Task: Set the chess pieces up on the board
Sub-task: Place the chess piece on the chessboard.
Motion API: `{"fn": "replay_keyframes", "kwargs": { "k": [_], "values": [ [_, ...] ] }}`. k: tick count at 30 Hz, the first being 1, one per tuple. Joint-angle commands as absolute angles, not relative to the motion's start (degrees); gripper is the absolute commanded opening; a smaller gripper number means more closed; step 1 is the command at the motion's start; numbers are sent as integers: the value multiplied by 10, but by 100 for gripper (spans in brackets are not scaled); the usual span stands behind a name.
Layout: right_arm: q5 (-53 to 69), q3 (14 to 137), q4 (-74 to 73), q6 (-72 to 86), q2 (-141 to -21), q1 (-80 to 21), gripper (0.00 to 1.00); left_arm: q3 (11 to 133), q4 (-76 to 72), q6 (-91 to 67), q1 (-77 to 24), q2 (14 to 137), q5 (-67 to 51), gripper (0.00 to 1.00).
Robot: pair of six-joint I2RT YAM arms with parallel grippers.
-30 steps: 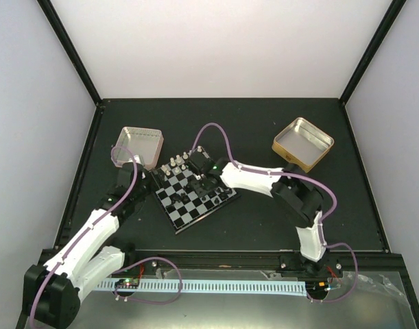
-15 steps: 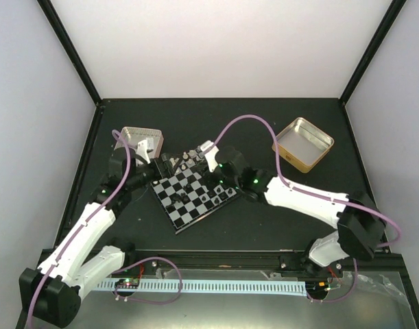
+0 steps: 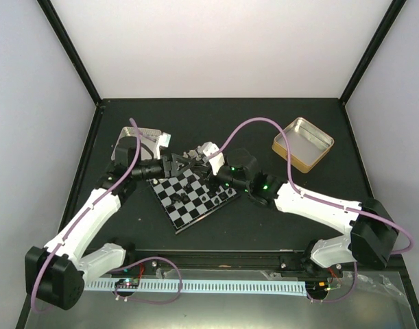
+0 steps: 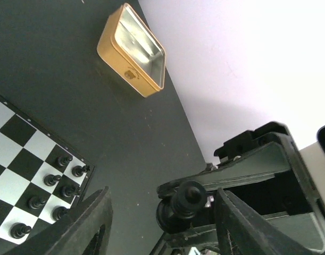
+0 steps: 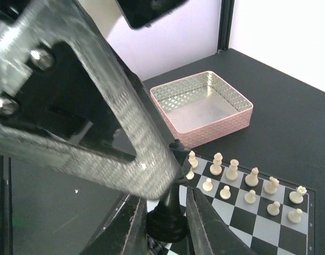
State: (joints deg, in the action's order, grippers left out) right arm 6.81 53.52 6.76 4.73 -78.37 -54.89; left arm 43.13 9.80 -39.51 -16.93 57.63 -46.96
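small black-and-silver checkered chessboard [image 3: 195,200]: centre of dark table [image 3: 278,233]; pale silvery chessmen [image 5: 232,170] in rows at its far-left edge, black chessmen [image 4: 56,183] along its right edge. tall black chess piece [image 5: 170,212]: pinched in right gripper [image 5: 166,204] above board's far edge. left gripper [image 4: 162,212]: fingers wide, flanking that piece.

Top cam: fixed, high at the near side, looks down and forward, whole table [image 3: 264,226] in frame, board [image 3: 185,214] mid-view. Left wrist cam: close, tilted, faces across a board corner to the gold tin [image 4: 122,58]. Right wrist cam: low, close, faces the pink tin [image 5: 215,127]. All three share the board; both wrist cams share the black piece [image 5: 170,204].
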Motion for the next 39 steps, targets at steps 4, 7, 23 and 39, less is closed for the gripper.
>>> {"fn": "replay_keyframes", "kwargs": {
  "k": [4,7,23,39],
  "values": [
    [95,525,91,17,-769,-549,8,460,96,-378,-166,597,-543,48],
    [100,526,82,8,-769,-550,8,461,95,-378,-165,598,-548,43],
    [111,531,38,-45,-765,-550,7,473,129,-359,-165,604,-547,27],
    [94,546,6,9,-772,-549,42,474,177,-307,-167,610,-500,2]
  ]
}}
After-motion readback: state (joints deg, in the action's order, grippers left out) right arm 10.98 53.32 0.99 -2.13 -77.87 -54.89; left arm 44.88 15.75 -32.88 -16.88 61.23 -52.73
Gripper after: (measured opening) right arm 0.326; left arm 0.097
